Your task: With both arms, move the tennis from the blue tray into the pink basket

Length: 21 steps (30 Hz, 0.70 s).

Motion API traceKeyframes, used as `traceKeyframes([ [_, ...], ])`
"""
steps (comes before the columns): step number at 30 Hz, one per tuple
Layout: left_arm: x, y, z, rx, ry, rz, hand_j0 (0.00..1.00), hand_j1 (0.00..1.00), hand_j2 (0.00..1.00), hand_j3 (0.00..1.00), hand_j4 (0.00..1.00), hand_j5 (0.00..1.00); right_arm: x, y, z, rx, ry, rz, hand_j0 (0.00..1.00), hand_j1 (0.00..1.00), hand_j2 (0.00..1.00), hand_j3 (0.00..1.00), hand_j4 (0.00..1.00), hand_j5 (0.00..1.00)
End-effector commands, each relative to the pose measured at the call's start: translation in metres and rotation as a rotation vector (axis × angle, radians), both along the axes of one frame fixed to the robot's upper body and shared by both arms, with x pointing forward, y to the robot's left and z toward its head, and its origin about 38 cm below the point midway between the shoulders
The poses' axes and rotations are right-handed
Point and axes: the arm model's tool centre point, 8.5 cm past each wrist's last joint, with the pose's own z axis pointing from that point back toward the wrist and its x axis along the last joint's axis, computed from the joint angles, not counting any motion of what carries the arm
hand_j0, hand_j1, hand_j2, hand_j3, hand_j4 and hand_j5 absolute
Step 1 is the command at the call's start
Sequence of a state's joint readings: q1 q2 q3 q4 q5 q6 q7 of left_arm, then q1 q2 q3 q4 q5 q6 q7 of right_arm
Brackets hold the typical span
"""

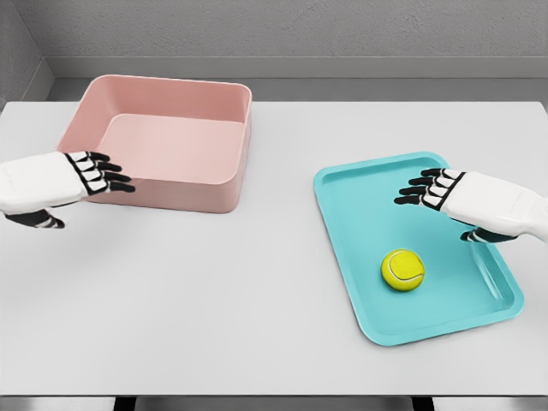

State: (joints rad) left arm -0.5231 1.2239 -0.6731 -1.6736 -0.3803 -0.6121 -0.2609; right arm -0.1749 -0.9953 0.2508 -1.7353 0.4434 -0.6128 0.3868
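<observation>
White tabletop [257, 300] fills the view, grey walls [300, 26] behind it. Far left stands the pink basket [163, 141]; right lies the blue tray [342, 248], holding the tennis ball [402, 270]. Left hand [60, 181] and right hand [467, 199] hover with fingers spread, holding nothing.

I can read no lettering, number, brand or sign anywhere before me. The tennis ball [402, 270] shows only its pale curved seam, no maker's mark. The pink basket [218, 199], the blue tray [338, 218] and the desk [214, 300] carry plain, unmarked surfaces.
</observation>
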Motion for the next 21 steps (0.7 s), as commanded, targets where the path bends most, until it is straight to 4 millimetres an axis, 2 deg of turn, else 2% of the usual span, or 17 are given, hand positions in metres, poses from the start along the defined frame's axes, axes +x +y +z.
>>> traceKeyframes([
  [1,-0.001,0.006,-0.002,0.02,0.026,0.017,1.0,1.0,1.0,1.0,1.0,1.0,0.0,0.0,0.001,0.004,0.002,-0.001,1.0,1.0,1.0,1.0,1.0,1.0],
  [8,-0.003,0.016,-0.01,-0.083,0.115,0.07,1.0,1.0,1.0,1.0,1.0,1.0,-0.002,0.005,-0.006,0.008,0.017,0.012,1.0,1.0,1.0,1.0,1.0,1.0],
  [11,-0.003,0.017,-0.011,-0.076,0.114,0.073,1.0,1.0,1.0,1.0,1.0,1.0,-0.006,0.009,-0.018,-0.013,0.056,0.026,1.0,1.0,1.0,1.0,1.0,1.0],
  [13,-0.003,0.016,-0.012,-0.08,0.116,0.072,1.0,1.0,1.0,1.0,1.0,1.0,-0.012,0.015,-0.033,-0.032,0.106,0.047,1.0,1.0,1.0,1.0,1.0,1.0],
  [21,-0.008,0.015,-0.02,-0.192,0.188,0.096,1.0,1.0,1.0,1.0,1.0,1.0,-0.023,0.033,-0.048,-0.022,0.153,0.102,1.0,1.0,1.0,1.0,1.0,1.0],
])
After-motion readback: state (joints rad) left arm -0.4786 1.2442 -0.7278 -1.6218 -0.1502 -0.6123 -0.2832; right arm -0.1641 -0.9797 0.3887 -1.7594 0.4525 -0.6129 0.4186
